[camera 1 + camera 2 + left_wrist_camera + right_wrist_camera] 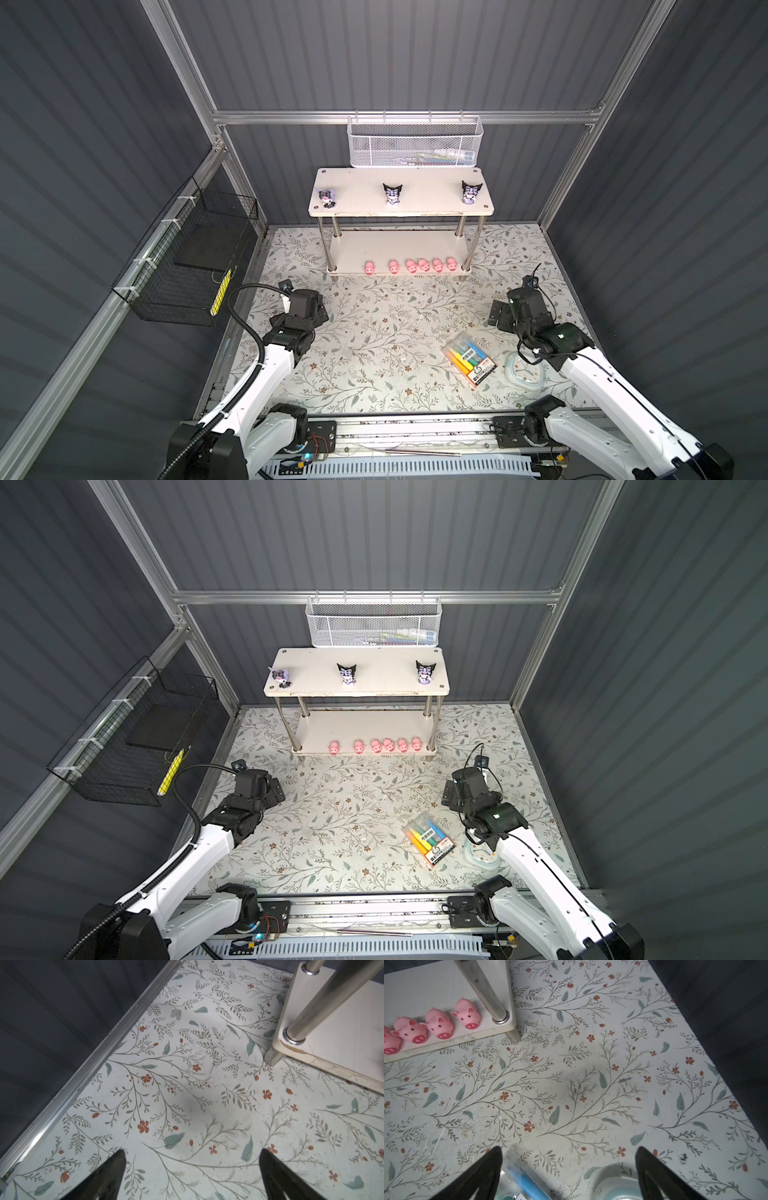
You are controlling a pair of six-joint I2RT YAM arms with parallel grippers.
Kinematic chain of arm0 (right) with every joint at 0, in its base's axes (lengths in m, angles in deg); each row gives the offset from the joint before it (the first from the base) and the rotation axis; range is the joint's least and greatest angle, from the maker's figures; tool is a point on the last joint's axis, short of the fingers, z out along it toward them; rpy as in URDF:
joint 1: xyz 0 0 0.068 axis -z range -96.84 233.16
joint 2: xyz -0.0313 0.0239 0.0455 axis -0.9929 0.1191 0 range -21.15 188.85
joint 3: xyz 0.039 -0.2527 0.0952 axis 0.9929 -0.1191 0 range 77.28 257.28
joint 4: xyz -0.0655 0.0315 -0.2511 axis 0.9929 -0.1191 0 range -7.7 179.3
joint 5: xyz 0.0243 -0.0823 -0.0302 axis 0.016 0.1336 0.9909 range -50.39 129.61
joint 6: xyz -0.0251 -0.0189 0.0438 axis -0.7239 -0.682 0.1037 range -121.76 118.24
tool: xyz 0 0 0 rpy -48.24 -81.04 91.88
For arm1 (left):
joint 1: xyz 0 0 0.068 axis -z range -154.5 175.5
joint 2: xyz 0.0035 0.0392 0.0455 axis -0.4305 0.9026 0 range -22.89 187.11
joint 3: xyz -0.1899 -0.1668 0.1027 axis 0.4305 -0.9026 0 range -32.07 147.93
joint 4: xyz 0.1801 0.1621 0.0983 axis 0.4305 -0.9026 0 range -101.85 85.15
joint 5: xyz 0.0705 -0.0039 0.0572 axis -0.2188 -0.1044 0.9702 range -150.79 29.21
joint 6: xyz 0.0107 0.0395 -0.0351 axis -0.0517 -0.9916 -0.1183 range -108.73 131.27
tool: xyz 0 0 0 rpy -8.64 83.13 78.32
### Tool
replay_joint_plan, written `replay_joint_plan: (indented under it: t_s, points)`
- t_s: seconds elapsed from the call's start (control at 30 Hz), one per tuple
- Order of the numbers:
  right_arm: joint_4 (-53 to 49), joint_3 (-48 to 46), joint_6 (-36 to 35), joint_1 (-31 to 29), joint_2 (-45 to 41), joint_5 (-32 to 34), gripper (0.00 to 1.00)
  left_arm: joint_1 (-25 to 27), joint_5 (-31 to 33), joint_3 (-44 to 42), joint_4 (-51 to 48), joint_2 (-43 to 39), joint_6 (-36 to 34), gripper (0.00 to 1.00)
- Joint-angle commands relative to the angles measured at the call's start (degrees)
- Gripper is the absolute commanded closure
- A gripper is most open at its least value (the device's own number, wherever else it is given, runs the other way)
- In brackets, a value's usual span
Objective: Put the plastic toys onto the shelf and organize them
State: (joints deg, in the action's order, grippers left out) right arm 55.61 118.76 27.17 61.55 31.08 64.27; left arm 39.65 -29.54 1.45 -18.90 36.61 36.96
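Okay, both arms moving. Left gripper [192, 1150]: jaws spread wide, nothing between them, hanging over the floral-print table cover [187, 1095], near-left of the white two-tier shelf with shiny metal posts [342, 1043]. Only that shelf's near-left corner shows in the left wrist view.

Right gripper [569, 1147]: jaws also wide apart and empty, over the same cover, near-right of the shelf. Close by its fingertips [488, 1165] sit a clear plastic pack of coloured markers [525, 1180] and a round pale-blue clock [616, 1188]. In both top views the pack lies near right on the cover with the clock just right of it, partly under the right arm.

Toys are all on the shelf, which stands at the far centre.
- Six tiny pink pig figures [411, 266] sit in a row along the near edge of the lower board, snouts facing near. The left two are spaced out and the right four bunched close.
- Three small black-white-purple figurines with pointed black ears [392, 194] are on the top board at left, centre and right, well apart. The centre and right ones are upright; the left one looks tilted.

White mesh basket [415, 143] hangs on the far rail behind the shelf, contents too blurred to name. Black wire basket [187, 266] hangs on the left wall, with something yellow at its near end.
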Motion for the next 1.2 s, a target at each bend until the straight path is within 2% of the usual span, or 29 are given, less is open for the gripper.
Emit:
replay_joint_plan:
  t_s: [0.0, 0.1, 0.33, 0.6, 0.77, 0.93, 1.17]
  points:
    - [3.4, -1.2, -0.9, 1.6, 1.1, 3.7, 0.01, -0.4, 4.9, -2.1, 8.2, 1.9, -2.5, 0.00]
    - [8.4, -3.9, -2.9, 3.2, 0.6, 4.8, 0.01, -0.4, 8.0, -3.6, 12.5, 3.4, -3.6, 0.00]
    - [27.7, -13.8, -9.8, 4.4, -3.1, 5.4, 0.01, -0.8, 10.3, -5.5, 22.0, 6.6, -7.0, 0.00]
    - [37.9, -16.5, -16.5, 6.9, -1.0, 8.5, 0.01, -1.3, 10.9, -8.9, 34.7, 15.4, -10.5, 0.00]
    - [46.8, -19.6, -17.2, 12.3, 2.4, 4.4, 0.01, -1.5, 10.7, -8.2, 40.9, 20.2, -13.9, 0.00]
    - [55.9, -21.0, -14.9, 19.7, 6.9, -2.0, 0.01, -3.4, 6.0, -6.9, 46.8, 25.0, -18.5, 0.00]
    - [68.4, -21.2, -17.2, 22.9, 16.0, -6.7, 0.01, -9.2, -0.6, -7.9, 53.1, 26.7, -18.9, 0.00]
